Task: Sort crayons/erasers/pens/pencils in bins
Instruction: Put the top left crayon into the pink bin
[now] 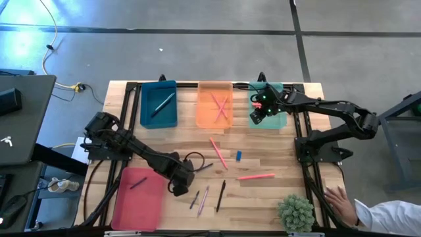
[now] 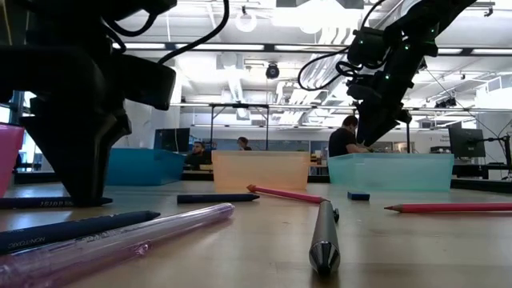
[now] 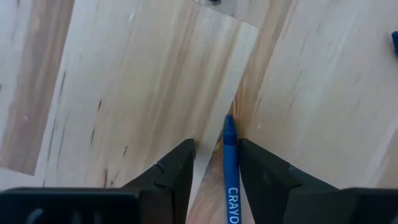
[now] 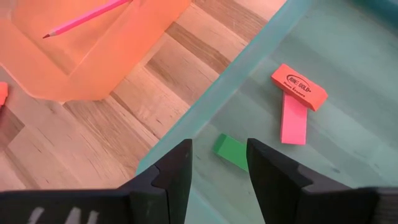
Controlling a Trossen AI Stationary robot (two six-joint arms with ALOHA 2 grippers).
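Erasers orange, pink, green in mint bin | right jaws apart, empty | left jaws astride blue crayon

The blue crayon reads "CRAYO"; the orange eraser's print includes "GOLD".

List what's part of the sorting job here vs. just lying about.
Job:
- bins: teal, orange, mint, pink
- erasers in the mint bin, blue eraser on the table
- blue crayon between the left pincer's fingers
- loose pencils

Lying about:
- small plant
- laptop
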